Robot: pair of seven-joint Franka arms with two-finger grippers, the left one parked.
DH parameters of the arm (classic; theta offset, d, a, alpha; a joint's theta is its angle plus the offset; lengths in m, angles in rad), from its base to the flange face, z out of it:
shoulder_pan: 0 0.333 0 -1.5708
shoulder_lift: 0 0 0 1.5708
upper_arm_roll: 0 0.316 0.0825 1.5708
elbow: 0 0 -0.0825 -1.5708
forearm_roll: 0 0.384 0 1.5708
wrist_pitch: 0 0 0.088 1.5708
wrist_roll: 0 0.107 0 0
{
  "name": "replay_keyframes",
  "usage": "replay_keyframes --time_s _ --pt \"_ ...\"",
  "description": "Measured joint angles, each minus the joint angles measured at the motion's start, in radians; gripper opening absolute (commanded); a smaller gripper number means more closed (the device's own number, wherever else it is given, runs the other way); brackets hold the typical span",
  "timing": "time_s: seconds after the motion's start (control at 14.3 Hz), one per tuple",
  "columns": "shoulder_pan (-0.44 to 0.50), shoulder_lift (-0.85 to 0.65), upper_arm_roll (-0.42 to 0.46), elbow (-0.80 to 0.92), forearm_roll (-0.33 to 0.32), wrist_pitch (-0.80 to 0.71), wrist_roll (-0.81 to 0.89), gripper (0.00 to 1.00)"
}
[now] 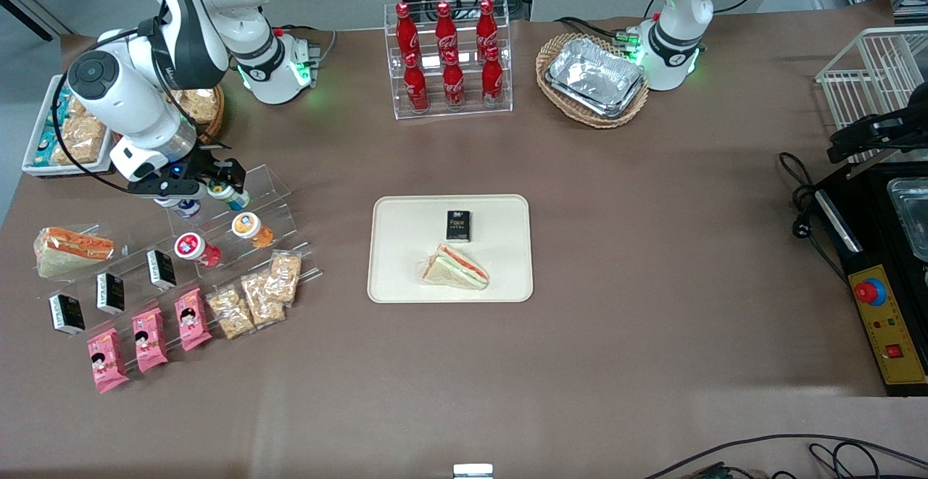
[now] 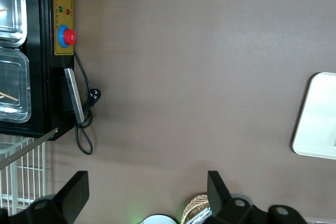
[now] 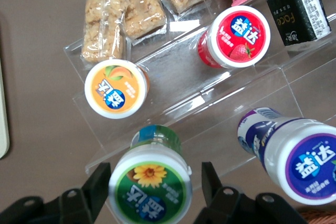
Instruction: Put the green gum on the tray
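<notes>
Between my gripper's fingers, which stand wide on either side without visibly touching it, the green gum sits on the top step of the clear acrylic rack; I judge it light, rigid and smooth-walled, so I would pinch the body just under the lid. Nearby stand the orange-lidded bottle, the red-lidded one and the blue-lidded one. Farther off on the brown desk, toward its middle, lies the tray with bare room beside its sandwich and black box.
</notes>
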Motion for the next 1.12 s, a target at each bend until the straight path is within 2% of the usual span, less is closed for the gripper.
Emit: replay_keyframes --time_s 0.07,0.21,0.49,0.77,0.98,1.12 --pt "0.0 0.002 0.0 -0.001 0.0 0.004 0.0 0.7" --pt "0.0 0.008 0.0 -0.001 0.0 0.009 0.0 0.57" --pt "0.001 0.009 0.001 0.0 0.0 0.018 0.0 0.17" --pt "0.001 -0.011 0.007 0.03 0.0 -0.021 -0.001 0.16" --pt "0.002 -0.059 0.011 0.151 0.001 -0.242 0.0 0.16" --pt "0.013 -0.08 0.022 0.24 0.037 -0.351 0.003 0.15"
